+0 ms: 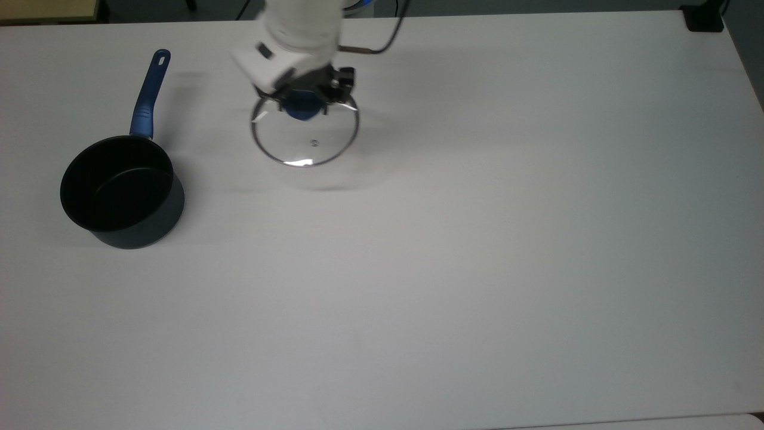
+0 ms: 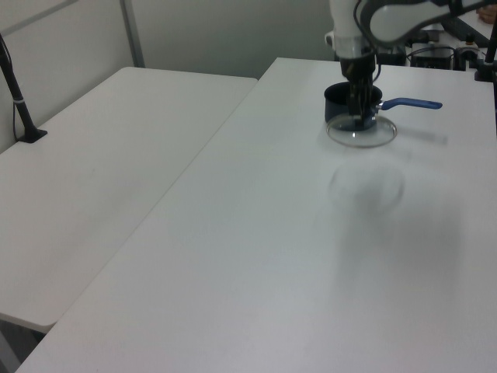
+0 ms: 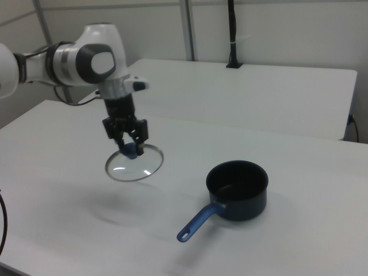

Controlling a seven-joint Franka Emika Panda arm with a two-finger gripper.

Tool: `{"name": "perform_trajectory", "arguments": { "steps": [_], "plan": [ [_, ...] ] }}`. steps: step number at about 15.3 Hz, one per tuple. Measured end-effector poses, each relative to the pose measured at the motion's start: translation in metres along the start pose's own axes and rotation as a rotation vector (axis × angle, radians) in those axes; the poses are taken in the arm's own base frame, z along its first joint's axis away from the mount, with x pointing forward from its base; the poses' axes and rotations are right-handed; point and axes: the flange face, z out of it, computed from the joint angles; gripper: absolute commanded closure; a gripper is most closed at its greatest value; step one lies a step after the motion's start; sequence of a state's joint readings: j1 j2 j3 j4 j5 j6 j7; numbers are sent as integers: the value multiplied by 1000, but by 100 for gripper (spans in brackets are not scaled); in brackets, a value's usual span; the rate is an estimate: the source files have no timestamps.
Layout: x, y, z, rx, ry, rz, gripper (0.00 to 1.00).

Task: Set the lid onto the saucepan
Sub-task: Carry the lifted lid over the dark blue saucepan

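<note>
A: How did the lid [image 3: 134, 167] look likely to handle?

B: Stiff glass in a metal rim, so I judged it breakable and smooth. The blue knob [image 1: 302, 111] at its centre seemed the only sound hold; the rim would likely slip.

A: And the fingers?

B: The gripper [image 3: 130, 147] was clamped on that knob, one finger on each side, with the lid hanging under it, roughly level and clear of the table [image 1: 477, 269]; its faint shadow lay on the surface below.

A: Where was it relative to the saucepan [image 1: 122, 192]?

B: Well apart from the saucepan, on the top view's right of it and higher than its rim. The saucepan stood upright and open, handle [image 1: 149, 95] pointing toward the table's far edge in the top view.

A: The arm's pose?

B: The wrist [image 3: 118, 98] pointed straight down from above the lid, forearm [image 3: 57, 63] reaching in from the right view's left
</note>
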State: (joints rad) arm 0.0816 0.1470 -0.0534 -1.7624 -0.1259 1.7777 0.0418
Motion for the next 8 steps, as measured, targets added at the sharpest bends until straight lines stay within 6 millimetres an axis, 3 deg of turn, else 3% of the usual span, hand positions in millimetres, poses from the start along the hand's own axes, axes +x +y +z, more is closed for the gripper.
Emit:
{"name": "perform_trajectory", "arguments": {
  "steps": [2,4,8],
  "plan": [
    [2,30,-12,-1,18,22,59],
    [4,77,-15,-4,28,58,59],
    [9,167,5,-20,5,151,59]
  ]
}}
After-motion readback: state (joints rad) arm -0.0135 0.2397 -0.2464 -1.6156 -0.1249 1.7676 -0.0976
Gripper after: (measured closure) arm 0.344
